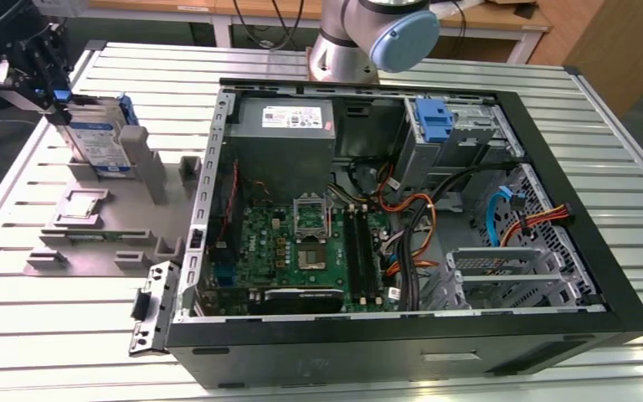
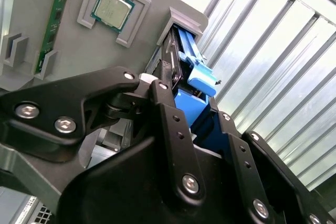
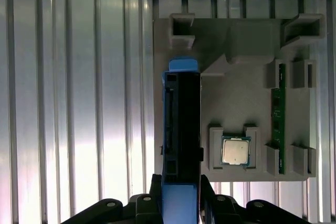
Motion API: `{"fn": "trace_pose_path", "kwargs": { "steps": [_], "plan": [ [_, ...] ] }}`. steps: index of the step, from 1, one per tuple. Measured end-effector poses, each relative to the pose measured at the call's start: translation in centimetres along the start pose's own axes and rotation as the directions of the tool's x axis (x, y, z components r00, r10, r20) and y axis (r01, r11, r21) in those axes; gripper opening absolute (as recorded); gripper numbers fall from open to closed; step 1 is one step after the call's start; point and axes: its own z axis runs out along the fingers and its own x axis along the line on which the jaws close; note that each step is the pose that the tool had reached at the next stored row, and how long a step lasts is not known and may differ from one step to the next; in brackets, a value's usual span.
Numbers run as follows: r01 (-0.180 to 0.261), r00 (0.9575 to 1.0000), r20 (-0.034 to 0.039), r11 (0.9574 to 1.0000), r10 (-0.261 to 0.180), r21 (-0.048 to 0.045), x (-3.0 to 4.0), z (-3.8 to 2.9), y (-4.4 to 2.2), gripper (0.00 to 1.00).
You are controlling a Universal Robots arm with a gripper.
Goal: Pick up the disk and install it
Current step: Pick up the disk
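Blue-bracketed disk (image 1: pixel 98 141) stands upright in grey fixture (image 1: pixel 98 244) slot, exterior view's left, outside the open computer case (image 1: pixel 355 345) | gripper (image 1: pixel 58 100) clamped on disk's upper end | processor chip (image 3: pixel 235 151) sits in fixture pocket

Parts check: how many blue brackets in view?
2: one bracket on the disk in the fixture, another bracket in the case drive bay. More may be hidden.
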Motion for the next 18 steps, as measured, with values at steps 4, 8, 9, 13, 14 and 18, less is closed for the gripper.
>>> {"fn": "trace_pose_path", "kwargs": {
  "steps": [4, 8, 9, 13, 14, 18],
  "plan": [
    [0.005, 1.0000, 0.0000, 1.0000, -0.005, 0.0000, 0.00, 0.00, 0.00, 0.37],
    [0.007, 1.0000, 0.0000, 1.0000, -0.007, 0.0000, 0.00, 0.00, 0.00, 0.37],
    [0.007, 1.0000, 0.0001, 1.0000, -0.007, 0.0000, 0.00, 0.00, 0.00, 0.37],
    [0.008, 1.0000, 0.0000, 1.0000, -0.008, -0.0001, 0.00, 0.01, 0.00, 0.38],
    [0.008, 1.0000, 0.0000, 1.0000, -0.008, -0.0001, 0.00, 0.01, 0.00, 0.44],
    [0.008, 1.0000, 0.0000, 1.0000, -0.008, -0.0001, 0.00, 0.06, 0.00, 0.44]
  ]
}}
